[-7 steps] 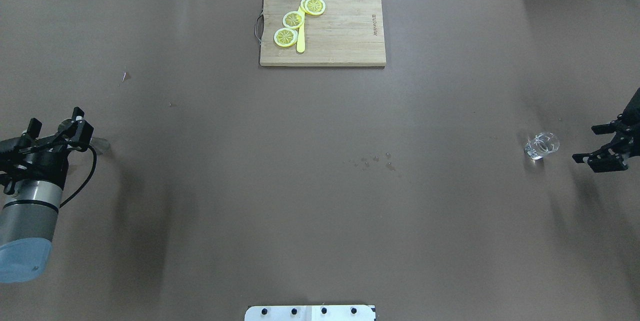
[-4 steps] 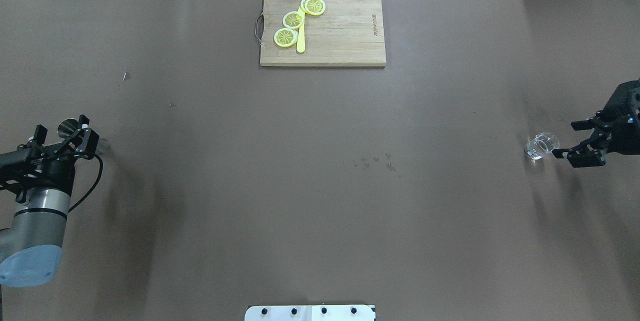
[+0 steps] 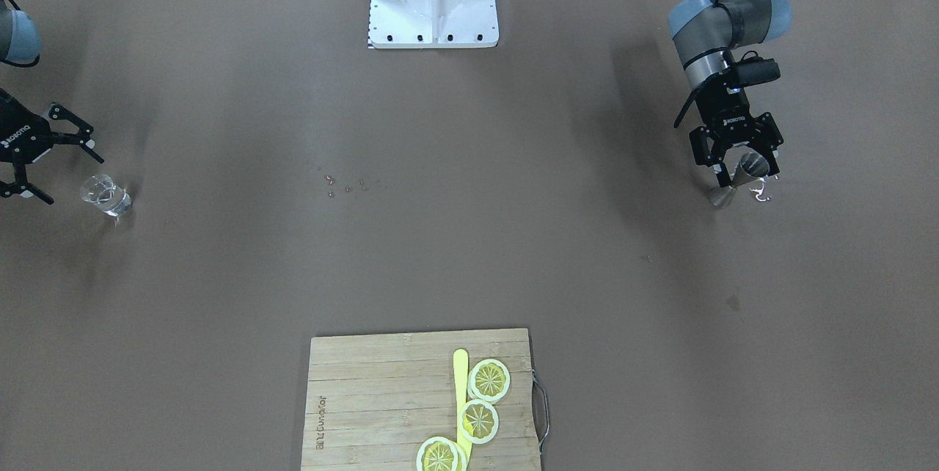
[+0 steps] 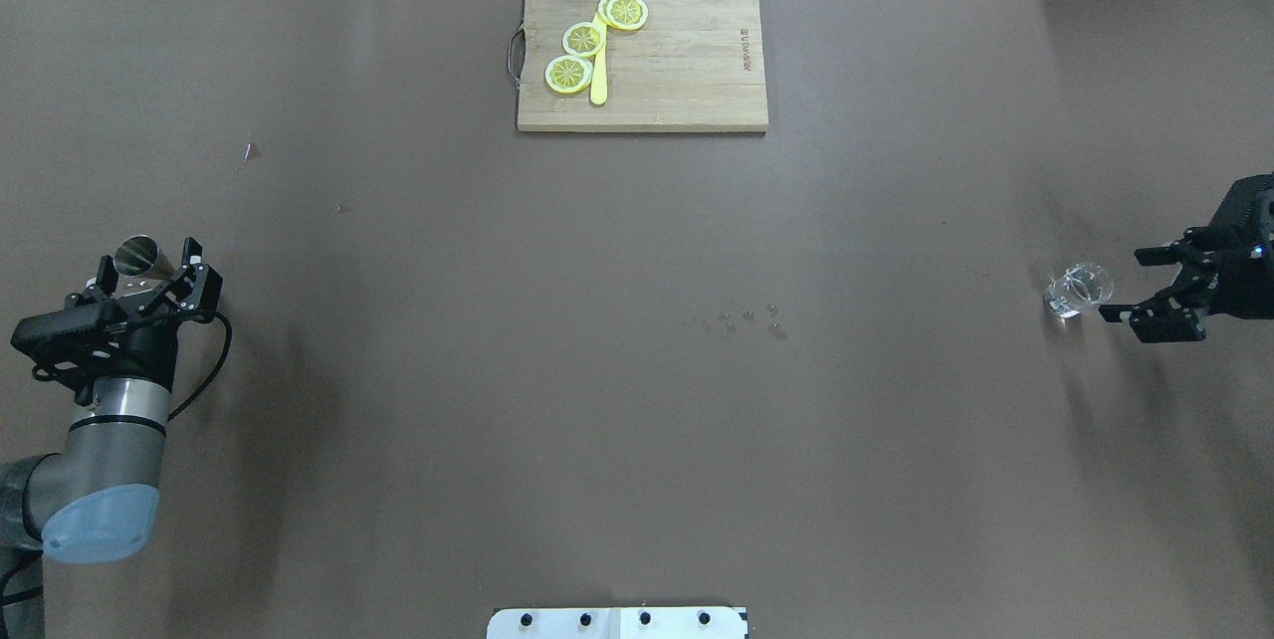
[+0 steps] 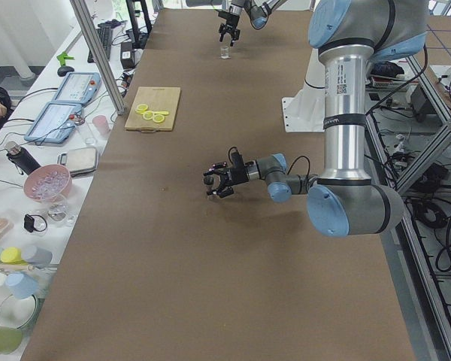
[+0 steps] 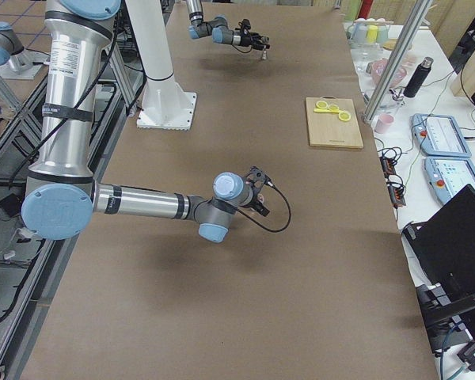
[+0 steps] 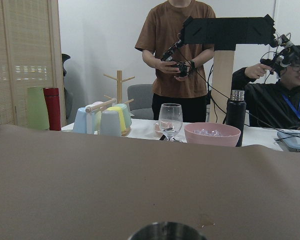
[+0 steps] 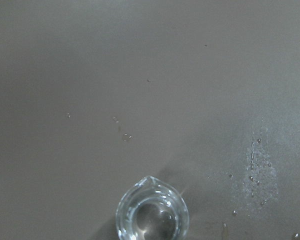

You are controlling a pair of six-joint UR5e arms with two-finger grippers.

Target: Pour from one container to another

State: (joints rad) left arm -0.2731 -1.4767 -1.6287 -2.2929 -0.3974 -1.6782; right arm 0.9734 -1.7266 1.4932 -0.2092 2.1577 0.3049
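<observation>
The cup [image 4: 137,255] is shiny metal, the beaker [image 4: 1078,287] clear glass, the board [image 4: 687,72] wood, the table [image 4: 637,370] matt.

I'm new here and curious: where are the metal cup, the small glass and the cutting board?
metal cup [image 4: 137,254]: overhead view, its open rim.
small glass [image 4: 1078,288]: overhead view, its clear body.
cutting board [image 4: 687,72]: overhead view, bare wood on its right half.

Illumination is even and diffuse, from above. The brown table [image 4: 637,440] is moderately lit; broad soft-edged shadows lie toward both its ends in the overhead view. The strip beyond its far edge is overexposed. Left wrist view: background sharp, white wall bright, metal cup [image 7: 167,231] rim at the bottom edge blurred. Right wrist view: slightly soft, with specular glints on the glass beaker [image 8: 152,215].
</observation>
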